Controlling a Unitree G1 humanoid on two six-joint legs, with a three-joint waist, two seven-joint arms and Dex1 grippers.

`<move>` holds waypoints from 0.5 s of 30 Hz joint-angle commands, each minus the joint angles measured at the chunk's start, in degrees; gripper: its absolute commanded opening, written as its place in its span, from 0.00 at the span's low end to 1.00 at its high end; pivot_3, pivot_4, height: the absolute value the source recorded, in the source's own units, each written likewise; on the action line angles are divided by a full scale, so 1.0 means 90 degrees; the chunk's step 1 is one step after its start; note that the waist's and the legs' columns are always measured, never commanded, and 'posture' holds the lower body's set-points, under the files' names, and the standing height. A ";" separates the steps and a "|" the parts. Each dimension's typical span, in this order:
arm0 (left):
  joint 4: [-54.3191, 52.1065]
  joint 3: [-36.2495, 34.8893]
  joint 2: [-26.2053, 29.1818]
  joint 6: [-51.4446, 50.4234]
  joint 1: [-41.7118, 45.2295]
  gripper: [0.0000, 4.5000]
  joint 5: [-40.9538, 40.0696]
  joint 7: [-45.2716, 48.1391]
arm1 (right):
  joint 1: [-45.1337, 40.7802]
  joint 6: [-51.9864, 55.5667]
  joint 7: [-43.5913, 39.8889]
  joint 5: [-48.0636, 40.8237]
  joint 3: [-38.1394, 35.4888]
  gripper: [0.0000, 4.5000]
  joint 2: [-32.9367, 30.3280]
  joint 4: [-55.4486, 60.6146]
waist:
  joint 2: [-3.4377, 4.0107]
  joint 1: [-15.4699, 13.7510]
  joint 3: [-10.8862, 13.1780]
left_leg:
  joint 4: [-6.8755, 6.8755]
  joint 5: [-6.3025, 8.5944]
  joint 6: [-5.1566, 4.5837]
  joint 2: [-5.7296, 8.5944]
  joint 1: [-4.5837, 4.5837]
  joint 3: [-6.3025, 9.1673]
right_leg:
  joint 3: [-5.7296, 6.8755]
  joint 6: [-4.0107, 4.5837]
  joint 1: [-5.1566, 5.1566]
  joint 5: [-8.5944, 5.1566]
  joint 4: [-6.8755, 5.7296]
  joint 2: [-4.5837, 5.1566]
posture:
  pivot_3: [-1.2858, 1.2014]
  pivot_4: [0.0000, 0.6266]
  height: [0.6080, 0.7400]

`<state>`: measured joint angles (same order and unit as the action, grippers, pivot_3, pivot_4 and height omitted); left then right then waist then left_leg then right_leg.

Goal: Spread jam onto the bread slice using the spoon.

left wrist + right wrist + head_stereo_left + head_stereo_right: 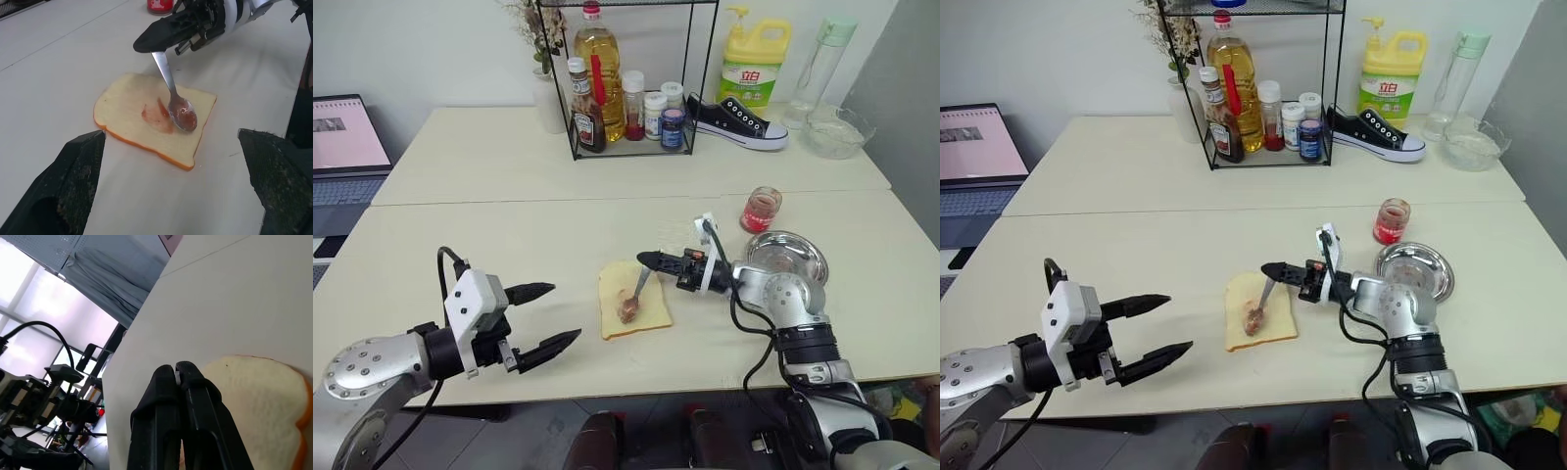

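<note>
The bread slice lies flat on the table in front of me, pale yellow with a tan crust. A reddish smear of jam marks its middle. My right gripper is shut on the spoon by its handle, pointing left above the slice. The spoon's bowl rests on the bread with jam in it. The jam jar stands behind my right arm, near the steel plate. Left of the slice, my left gripper hangs open over the table with nothing between its fingers.
A wire rack with bottles and jars stands at the back, with a black sneaker, a yellow detergent jug and a glass bowl to its right. A laptop sits at the far left.
</note>
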<state>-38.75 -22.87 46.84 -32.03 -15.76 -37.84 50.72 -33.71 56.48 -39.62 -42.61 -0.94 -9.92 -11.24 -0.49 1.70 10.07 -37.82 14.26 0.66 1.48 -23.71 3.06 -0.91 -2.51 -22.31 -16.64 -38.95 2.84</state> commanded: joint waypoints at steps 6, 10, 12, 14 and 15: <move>-0.0277 -0.0164 0.0029 0.0072 -0.0155 1.00 -0.0060 -0.0037 | -0.0422 -0.0884 -0.0088 0.0442 -0.0181 0.01 0.0032 -0.0672 | 0.0000 -0.0002 0.0000 | 0.0000 0.0000 0.0000 0.0000 0.0001 0.0000 | -0.0001 0.0000 0.0000 0.0000 -0.0001 0.0000 | 0.52 0.24 1.00; -0.0267 -0.0146 0.0034 0.0086 -0.0143 1.00 -0.0058 -0.0042 | -0.0771 -0.1207 -0.0018 0.0530 -0.0397 0.01 0.0053 -0.1167 | 0.0000 -0.0004 0.0000 | -0.0001 0.0000 0.0000 0.0000 0.0001 0.0001 | 0.0001 0.0000 0.0002 0.0000 0.0000 0.0000 | 0.52 0.24 1.00; -0.0258 -0.0138 0.0032 0.0104 -0.0149 1.00 -0.0046 -0.0023 | -0.0903 -0.1345 0.0030 0.0562 -0.0483 0.01 0.0068 -0.1351 | 0.0000 -0.0004 0.0000 | -0.0001 0.0000 0.0000 0.0001 0.0001 -0.0001 | 0.0001 0.0000 0.0001 0.0000 -0.0001 -0.0001 | 0.52 0.24 1.00; -0.0235 -0.0123 0.0035 0.0117 -0.0127 1.00 -0.0034 -0.0012 | -0.0983 -0.1475 0.0079 0.0616 -0.0582 0.01 0.0079 -0.1481 | 0.0000 -0.0002 0.0000 | 0.0000 0.0000 0.0000 0.0000 0.0001 0.0000 | 0.0001 0.0000 0.0001 0.0000 -0.0001 -0.0001 | 0.52 0.24 1.00; -0.0222 -0.0117 0.0036 0.0121 -0.0113 1.00 -0.0029 -0.0008 | -0.1019 -0.1462 0.0102 0.0593 -0.0657 0.01 0.0091 -0.1521 | 0.0000 -0.0002 0.0000 | 0.0000 0.0000 0.0000 0.0000 0.0001 -0.0001 | 0.0002 0.0000 0.0000 0.0000 -0.0001 -0.0001 | 0.52 0.24 1.00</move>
<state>-39.65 -22.90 46.84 -32.03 -17.18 -37.85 50.64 -41.81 44.49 -39.24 -37.18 -5.33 -9.11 -25.08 -0.49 1.69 10.07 -37.82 14.26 0.66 1.48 -23.70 3.06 -0.90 -2.51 -22.30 -16.64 -38.96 2.83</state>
